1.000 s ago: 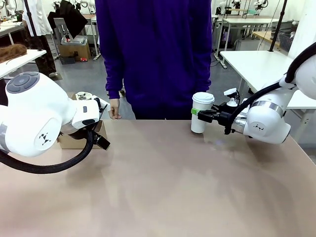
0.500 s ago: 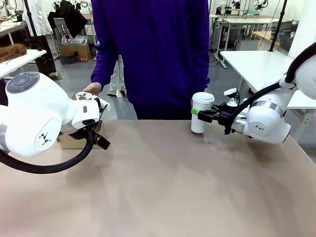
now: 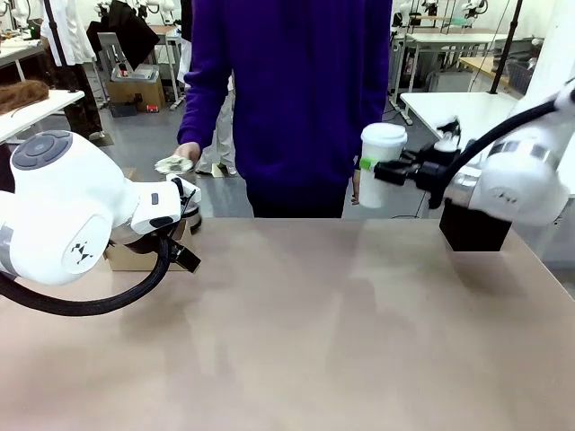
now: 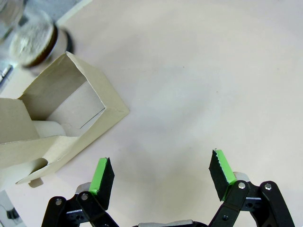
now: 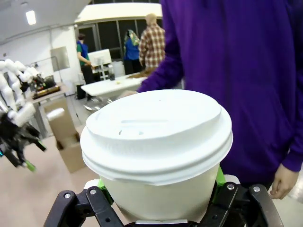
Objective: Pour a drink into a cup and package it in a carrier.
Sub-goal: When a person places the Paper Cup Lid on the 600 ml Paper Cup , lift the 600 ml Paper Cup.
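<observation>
The right gripper (image 3: pixel 372 167) was shut on the cup (image 3: pixel 381 164). Its two fingers pressed the cup's sides just under the white lid (image 5: pixel 156 125). In the right wrist view, the green pads (image 5: pixel 101 182) peeked out on both sides of the cup. The cup stood straight up in the air, above the far right part of the table (image 3: pixel 305 332). It did not touch the table. Behind the cup stood a person in a purple top (image 3: pixel 292 90). A black box (image 3: pixel 473 230) sat on the table under the right arm.

The left gripper (image 4: pixel 162 170) was wide open, with nothing between its fingers. It hung over a bare bit of the table. The brown cardboard carrier (image 4: pixel 57 127) lay near it, off to one side and not touching it. One slot of the carrier was open at the top, and something white (image 4: pixel 46 127) showed inside it. Past the carrier was a round blurry thing (image 4: pixel 33 40) with a dark band, and I could not tell what it was.

In the front view, the carrier sat at the far left of the table, mostly hidden behind the left arm (image 3: pixel 67 224). The person's hand (image 3: pixel 187 153) was above it, holding a small shiny round thing (image 3: pixel 172 164).
</observation>
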{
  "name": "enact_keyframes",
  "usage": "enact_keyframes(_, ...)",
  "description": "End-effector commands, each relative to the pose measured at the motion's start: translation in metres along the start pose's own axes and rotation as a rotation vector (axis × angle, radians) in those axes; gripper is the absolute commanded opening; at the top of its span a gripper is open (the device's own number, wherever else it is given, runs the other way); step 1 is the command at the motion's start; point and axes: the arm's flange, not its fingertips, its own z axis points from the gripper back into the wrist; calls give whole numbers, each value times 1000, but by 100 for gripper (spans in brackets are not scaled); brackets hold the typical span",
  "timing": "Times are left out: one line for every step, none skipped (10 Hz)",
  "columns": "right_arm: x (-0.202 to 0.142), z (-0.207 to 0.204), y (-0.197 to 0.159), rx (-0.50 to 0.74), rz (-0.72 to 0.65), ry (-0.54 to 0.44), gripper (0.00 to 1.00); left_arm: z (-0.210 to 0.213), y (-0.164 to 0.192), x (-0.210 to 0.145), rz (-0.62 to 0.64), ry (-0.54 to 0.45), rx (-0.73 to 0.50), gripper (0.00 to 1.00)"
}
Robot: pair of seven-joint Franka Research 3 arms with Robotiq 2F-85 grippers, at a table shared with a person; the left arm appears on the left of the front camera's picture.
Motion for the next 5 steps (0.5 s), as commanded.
enact_keyframes(60, 22, 39, 46, -18, -1, 88, 0, 0, 0, 1, -1, -2, 100)
enact_keyframes(82, 27, 61, 66, -2, 21, 88, 0, 0, 0, 1, -1, -2, 100)
enact_keyframes(98, 33, 81, 77, 12, 31, 88, 0, 0, 0, 1, -1, -2, 100)
enact_keyframes(109, 38, 98, 98, 6, 29, 88, 0, 0, 0, 1, -1, -2, 100)
enact_keyframes(114, 39, 106, 96, 1, 21, 88, 0, 0, 0, 1, -1, -2, 100)
